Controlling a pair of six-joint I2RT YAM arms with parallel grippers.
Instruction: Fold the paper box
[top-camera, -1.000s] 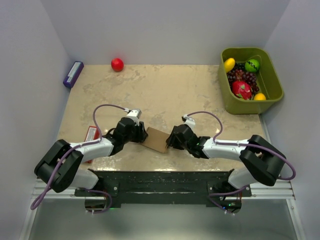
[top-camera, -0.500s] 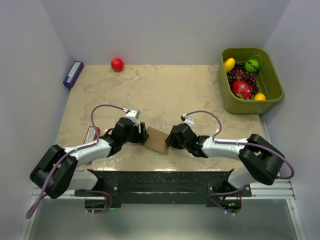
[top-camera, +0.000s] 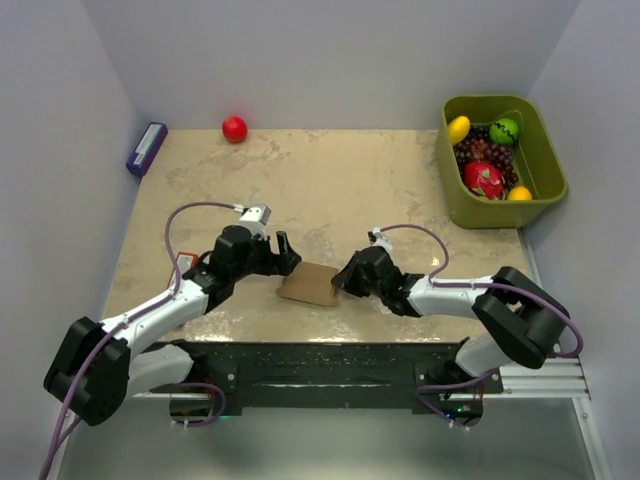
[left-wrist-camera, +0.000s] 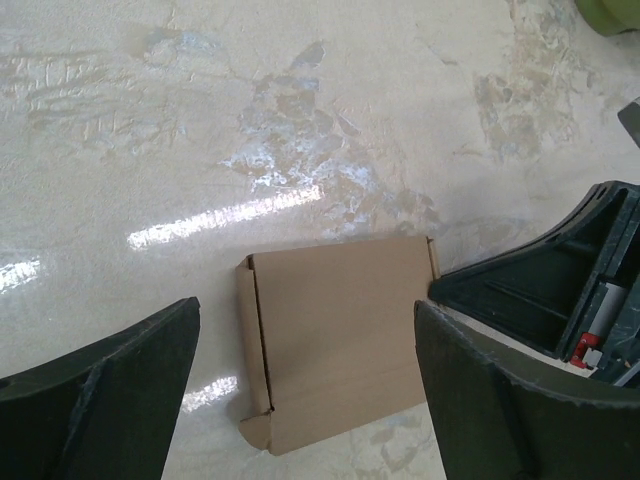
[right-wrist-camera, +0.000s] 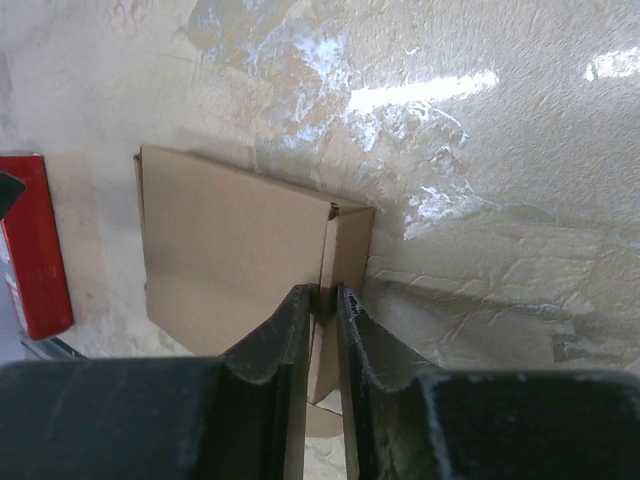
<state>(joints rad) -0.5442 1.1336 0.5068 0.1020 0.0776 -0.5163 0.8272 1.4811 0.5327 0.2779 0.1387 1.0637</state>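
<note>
Box (top-camera: 308, 284): lies flat on the tabletop (top-camera: 350, 180), in the 6 o'clock sector, between the 2 arms.

Left end effector (top-camera: 287, 250): released, jaws spread wide, at the box's 10 o'clock corner. No grip on it.

Right end effector (top-camera: 340, 281): clenched on the raised flap (right-wrist-camera: 345, 250) at the box's 3 o'clock edge. The flap stands upright between the fingers (right-wrist-camera: 275, 340).

Red packet (right-wrist-camera: 35, 240): on the tabletop toward 9 o'clock from the box, apart from it.

paper box (top-camera: 306, 284) flat on counter (top-camera: 340, 190) between left gripper (top-camera: 288, 252) and right gripper (top-camera: 338, 284); bin (top-camera: 470, 212) back right, ball (top-camera: 234, 128) back left
</note>
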